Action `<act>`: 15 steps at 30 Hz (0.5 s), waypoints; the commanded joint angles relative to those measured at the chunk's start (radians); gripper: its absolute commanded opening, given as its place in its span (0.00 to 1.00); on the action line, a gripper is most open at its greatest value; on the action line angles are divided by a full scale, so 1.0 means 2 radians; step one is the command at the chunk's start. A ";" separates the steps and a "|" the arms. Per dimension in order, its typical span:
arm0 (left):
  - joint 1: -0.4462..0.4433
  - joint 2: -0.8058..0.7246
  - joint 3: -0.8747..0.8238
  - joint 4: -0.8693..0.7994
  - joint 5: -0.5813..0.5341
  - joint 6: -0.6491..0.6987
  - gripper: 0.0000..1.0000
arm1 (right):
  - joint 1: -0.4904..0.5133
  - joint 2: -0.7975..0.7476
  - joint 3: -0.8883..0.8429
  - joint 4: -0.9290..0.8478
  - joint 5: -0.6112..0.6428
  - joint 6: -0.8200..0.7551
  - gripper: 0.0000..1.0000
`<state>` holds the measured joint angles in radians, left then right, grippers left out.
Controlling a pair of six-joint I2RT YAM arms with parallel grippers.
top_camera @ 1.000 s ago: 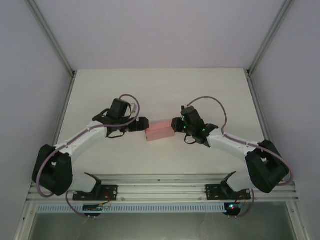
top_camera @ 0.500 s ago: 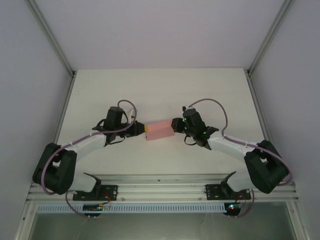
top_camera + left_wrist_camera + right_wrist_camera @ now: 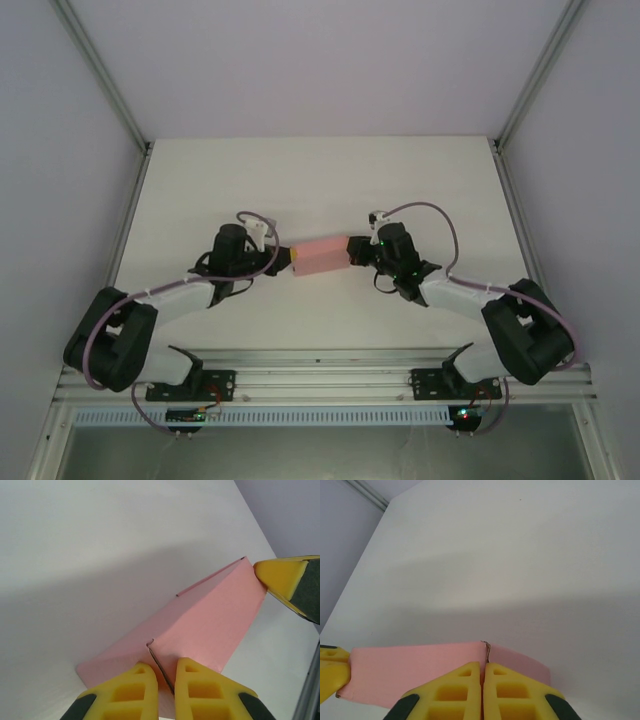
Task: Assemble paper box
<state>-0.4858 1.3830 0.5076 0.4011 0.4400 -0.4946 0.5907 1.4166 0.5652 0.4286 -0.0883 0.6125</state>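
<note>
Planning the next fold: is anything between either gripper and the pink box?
Nothing visible stands between them. The left gripper is closed on a card edge at one end of the paper box, and the right gripper is closed on an edge at the other end.

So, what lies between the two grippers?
The box fills that gap in the top view. The left gripper and the right gripper each pinch one end.
</note>
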 commanded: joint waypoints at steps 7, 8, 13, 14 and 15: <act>-0.021 -0.017 0.059 -0.208 -0.063 0.049 0.44 | -0.004 0.026 0.055 -0.247 -0.057 -0.007 0.21; -0.021 -0.024 0.075 -0.227 -0.072 0.049 0.50 | -0.008 0.025 0.074 -0.268 -0.055 -0.007 0.24; -0.013 -0.051 0.157 -0.307 -0.099 0.054 0.84 | -0.029 0.017 0.150 -0.320 -0.055 -0.017 0.39; -0.009 -0.057 0.172 -0.320 -0.107 0.051 0.97 | -0.034 0.016 0.165 -0.324 -0.057 -0.028 0.42; -0.006 -0.062 0.180 -0.328 -0.113 0.050 1.00 | -0.038 0.015 0.178 -0.328 -0.061 -0.039 0.46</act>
<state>-0.5106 1.3155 0.7849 -0.1181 0.2680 -0.4122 0.5396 1.4376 0.8452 -0.0677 -0.1749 0.5877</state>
